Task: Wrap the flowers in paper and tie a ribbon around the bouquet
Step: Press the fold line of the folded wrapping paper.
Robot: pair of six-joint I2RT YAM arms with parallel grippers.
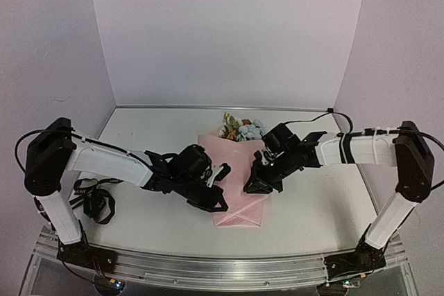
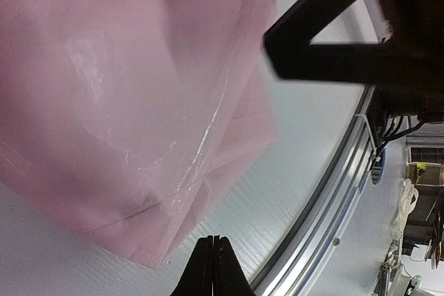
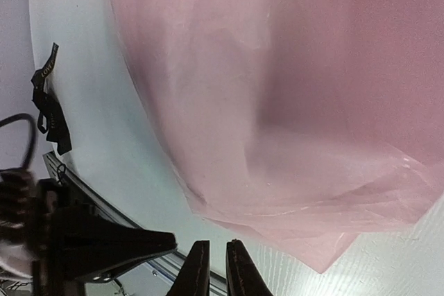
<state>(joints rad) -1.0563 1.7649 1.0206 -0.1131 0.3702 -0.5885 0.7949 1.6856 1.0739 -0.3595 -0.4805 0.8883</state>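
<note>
A white table (image 1: 316, 202) is seen, walled in pale lilac on three sides, with a metal rail (image 1: 222, 267) along its near edge. The left arm (image 1: 104, 161) and the right arm (image 1: 354, 149) are bent inward from the near corners, so that both wrists are brought over the middle of the table. There the bouquet (image 1: 239, 171) is laid flat. Its pink paper (image 2: 104, 102) is folded into a cone, with the narrow end turned to the near edge and the wide end to the far edge. The flowers (image 1: 243, 129), blue, cream and orange-brown, are shown at that wide end. The ribbon (image 3: 47, 102), black with light lettering, is left crumpled on the bare table towards the near left corner, well apart from the paper. The left gripper (image 2: 214, 268) is pressed fully closed with nothing held, its tips set over bare table just beside the paper's near corner. The right gripper (image 3: 218, 272) is parted by only a narrow slit, nothing being gripped in it, and is held just off the paper's edge.
</note>
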